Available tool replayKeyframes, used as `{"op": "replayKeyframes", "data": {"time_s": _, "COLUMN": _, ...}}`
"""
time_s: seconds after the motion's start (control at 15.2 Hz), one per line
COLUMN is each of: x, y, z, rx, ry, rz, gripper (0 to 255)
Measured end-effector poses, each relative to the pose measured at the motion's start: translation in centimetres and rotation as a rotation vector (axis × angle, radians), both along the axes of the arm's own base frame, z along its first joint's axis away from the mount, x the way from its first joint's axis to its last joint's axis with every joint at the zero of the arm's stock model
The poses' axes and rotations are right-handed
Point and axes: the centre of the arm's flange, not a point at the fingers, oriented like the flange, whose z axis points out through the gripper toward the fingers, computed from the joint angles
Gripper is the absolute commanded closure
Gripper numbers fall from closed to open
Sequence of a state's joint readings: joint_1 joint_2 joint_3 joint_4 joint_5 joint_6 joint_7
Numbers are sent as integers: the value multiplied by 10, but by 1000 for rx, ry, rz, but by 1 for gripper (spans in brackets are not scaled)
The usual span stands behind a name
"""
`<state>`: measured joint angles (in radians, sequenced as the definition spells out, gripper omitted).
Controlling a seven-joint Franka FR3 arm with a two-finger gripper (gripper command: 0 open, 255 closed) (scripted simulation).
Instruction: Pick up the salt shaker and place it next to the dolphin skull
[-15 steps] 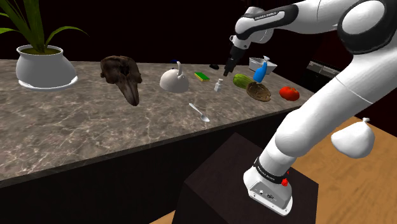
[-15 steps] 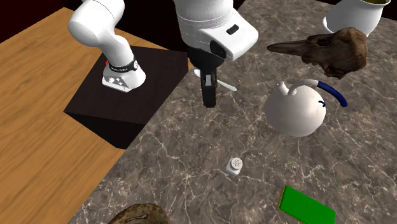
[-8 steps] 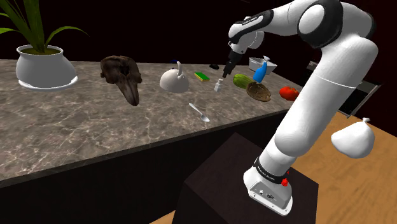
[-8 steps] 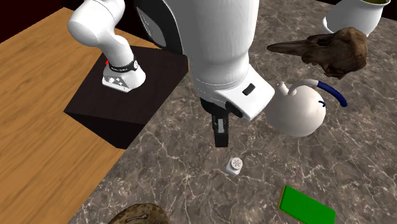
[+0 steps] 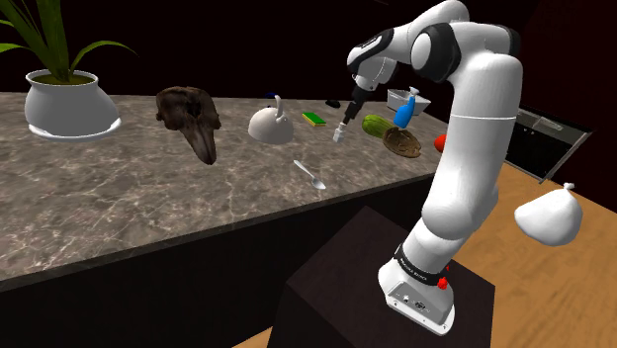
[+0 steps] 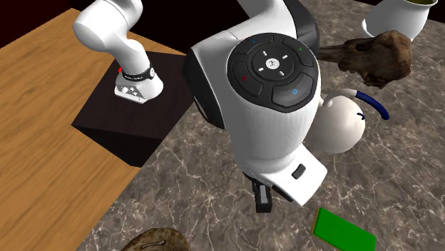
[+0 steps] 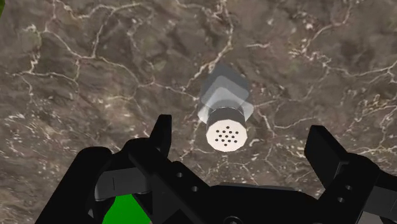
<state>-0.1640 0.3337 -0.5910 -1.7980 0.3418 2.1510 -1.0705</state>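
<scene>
wrist view looks straight down on the salt shaker, which stands upright on the marbled counter with its perforated cap facing the camera. the end effector is spread wide and holds nothing. the shaker sits between its two fingers, touching neither and a little nearer one than the other.

in the shoulder view the end effector hangs just above the salt shaker, at its twelve o'clock. a white kettle stands at the shaker's nine o'clock. the dolphin skull lies well beyond it on the same nine o'clock line. a green block is near the shaker at ten o'clock.

the step in hand looks like the final descent to grasp. to do it well, the end effector should shift slightly so the shaker is centred, then drop vertically until the fingers bracket the body below the cap. the shaker is small and narrow, so an off-centre close could tip it or push it aside. close gently and lift straight up. on the carry, rise high enough to clear the kettle's handle. set the shaker down upright just beside the skull, not against it.
</scene>
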Motion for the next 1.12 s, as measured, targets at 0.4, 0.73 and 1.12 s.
{"op": "replayKeyframes", "data": {"time_s": 0.4, "x": 6, "y": -5, "z": -31, "rx": 1, "ry": -1, "rz": 2, "gripper": 0}}
{"op": "replayKeyframes", "data": {"time_s": 0.73, "x": 7, "y": -4, "z": -38, "rx": 1, "ry": -1, "rz": 2, "gripper": 0}}
{"op": "replayKeyframes", "data": {"time_s": 1.12, "x": 7, "y": -4, "z": -38, "rx": 1, "ry": -2, "rz": 2, "gripper": 255}}
